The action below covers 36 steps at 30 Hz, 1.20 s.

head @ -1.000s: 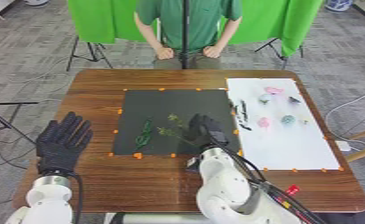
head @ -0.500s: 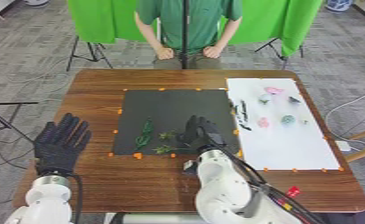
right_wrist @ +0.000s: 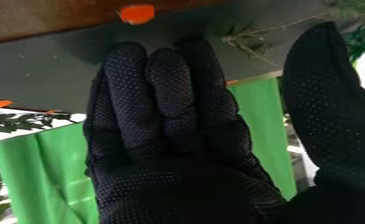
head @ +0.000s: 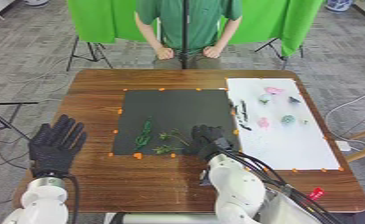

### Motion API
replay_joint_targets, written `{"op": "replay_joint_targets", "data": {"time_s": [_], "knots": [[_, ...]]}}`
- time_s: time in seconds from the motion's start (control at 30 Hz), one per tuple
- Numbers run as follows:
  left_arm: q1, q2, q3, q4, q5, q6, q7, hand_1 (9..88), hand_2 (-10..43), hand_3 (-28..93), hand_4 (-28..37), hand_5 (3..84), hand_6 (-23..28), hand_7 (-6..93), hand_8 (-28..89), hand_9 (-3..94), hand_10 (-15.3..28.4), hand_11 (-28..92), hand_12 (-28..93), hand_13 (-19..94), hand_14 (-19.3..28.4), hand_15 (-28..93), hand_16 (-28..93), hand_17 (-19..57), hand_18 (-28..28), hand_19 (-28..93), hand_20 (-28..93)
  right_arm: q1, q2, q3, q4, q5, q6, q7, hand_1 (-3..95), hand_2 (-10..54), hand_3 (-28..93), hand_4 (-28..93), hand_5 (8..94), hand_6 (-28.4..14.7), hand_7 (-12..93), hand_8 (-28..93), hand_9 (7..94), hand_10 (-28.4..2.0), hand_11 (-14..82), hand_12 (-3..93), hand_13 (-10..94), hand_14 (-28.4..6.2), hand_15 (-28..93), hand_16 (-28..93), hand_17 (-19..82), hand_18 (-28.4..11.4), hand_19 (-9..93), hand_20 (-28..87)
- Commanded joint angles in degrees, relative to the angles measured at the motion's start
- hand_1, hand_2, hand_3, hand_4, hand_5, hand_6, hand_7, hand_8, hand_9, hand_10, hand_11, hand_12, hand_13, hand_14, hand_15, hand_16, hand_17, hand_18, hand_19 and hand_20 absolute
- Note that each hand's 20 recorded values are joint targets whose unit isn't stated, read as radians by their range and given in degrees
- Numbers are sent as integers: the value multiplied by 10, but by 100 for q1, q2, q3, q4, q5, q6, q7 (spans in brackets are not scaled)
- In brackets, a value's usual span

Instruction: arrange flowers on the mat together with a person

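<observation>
We hold our right hand (head: 209, 137), fingers curled, thumb apart, beside the green sprigs (head: 166, 149), likely to adjust their placement.

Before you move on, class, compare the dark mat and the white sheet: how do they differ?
The dark mat is broader; the white sheet is narrower and longer. The mat bears green sprigs, while the sheet bears pink flowers among other small pieces. Both lie flat on the table, with orange marks along their edges.
</observation>
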Motion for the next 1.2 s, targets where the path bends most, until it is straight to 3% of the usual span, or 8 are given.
{"op": "replay_joint_targets", "data": {"time_s": [0.03, 0.13, 0.23, 0.47, 0.93, 1.03, 1.13, 1.2], "knots": [[33, -32, 21, 3, -85, 129, 45, 289, 145, 768, -283, 493, 93, 192, -116, 415, 135, 253, 67, 319, 173, 410, -100, -71, 169, 437, 117, 99, -76, -232, 422, -456, 57, -341, 401, -95, 703, -283, 632, -53, 478, -103, 619, -197, 572, 372, 545, -190, 665, 222, 151, -272, 680, 143], [23, -27, 18, 3, -64, 160, 43, 290, 146, 768, -283, 496, 92, 194, -116, 420, 137, 254, 67, 321, 173, 411, -100, -71, 169, 438, 117, 158, -162, -314, 526, -451, 188, -410, 467, -95, 614, -283, 671, -31, 484, 106, 663, -177, 573, 379, 603, -168, 645, 242, 164, -265, 674, 165], [20, -17, 14, 6, -60, 158, 23, 291, 146, 768, -283, 497, 92, 196, -117, 422, 137, 255, 68, 322, 173, 412, -100, -70, 169, 437, 117, 218, -204, -372, 543, -425, 109, -478, 529, -95, 561, -281, 718, -21, 480, 143, 707, -166, 555, 373, 636, -159, 624, 253, 172, -259, 668, 171], [4, 12, 58, 10, -124, 136, 41, 291, 147, 768, -283, 499, 92, 196, -117, 424, 137, 255, 68, 323, 173, 413, -100, -70, 169, 438, 117, 376, -393, -434, 587, 300, 271, -230, 529, -95, 656, -276, 789, -23, 421, 168, 785, -154, 509, 363, 683, -150, 590, 268, 188, -252, 666, 183], [-22, 23, 75, 28, -225, 118, 0, 289, 148, 768, -283, 501, 93, 195, -116, 425, 137, 255, 68, 324, 174, 416, -102, -70, 169, 438, 118, 379, -659, -471, 636, 531, 255, -53, 520, -95, 680, -269, 781, -25, 402, 185, 783, -157, 498, 364, 678, -153, 588, 266, 187, -255, 671, 181], [-22, 32, 73, 26, -207, 130, -29, 288, 149, 769, -283, 501, 93, 194, -117, 426, 137, 254, 68, 325, 174, 417, -102, -69, 169, 438, 117, 328, -750, -537, 685, 323, 408, 102, 519, -95, 682, -268, 782, -25, 402, 184, 783, -158, 498, 364, 680, -154, 589, 266, 189, -256, 673, 181], [-52, -3, 96, 45, -306, 102, -15, 288, 148, 769, -283, 501, 93, 194, -117, 425, 137, 254, 69, 324, 174, 417, -102, -70, 169, 438, 117, 329, -751, -618, 733, 90, 497, 154, 518, -95, 685, -264, 784, -23, 402, 184, 786, -158, 500, 364, 684, -155, 591, 265, 192, -260, 678, 183], [-53, -4, 105, 37, -292, 130, -1, 288, 149, 769, -283, 501, 94, 195, -116, 426, 138, 254, 69, 324, 174, 417, -102, -69, 169, 438, 117, 303, -741, -617, 727, 172, 606, 201, 514, -95, 689, -259, 785, -23, 401, 184, 787, -159, 500, 364, 685, -156, 593, 264, 193, -262, 682, 182]]}}
